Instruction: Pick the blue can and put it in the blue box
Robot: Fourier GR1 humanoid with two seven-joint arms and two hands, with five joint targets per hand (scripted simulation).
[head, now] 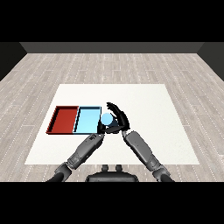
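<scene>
Right hand is open beside the blue can, which is at the right-hand edge of the light blue tray; left hand sits just below the can, its fingers hidden, so whether they are spread or closed cannot be told. White table lies broad and bare to the right and front of both forearms; red tray adjoins the blue one on its left side, rims touching, with a bare margin of table between it and the left table edge.
</scene>
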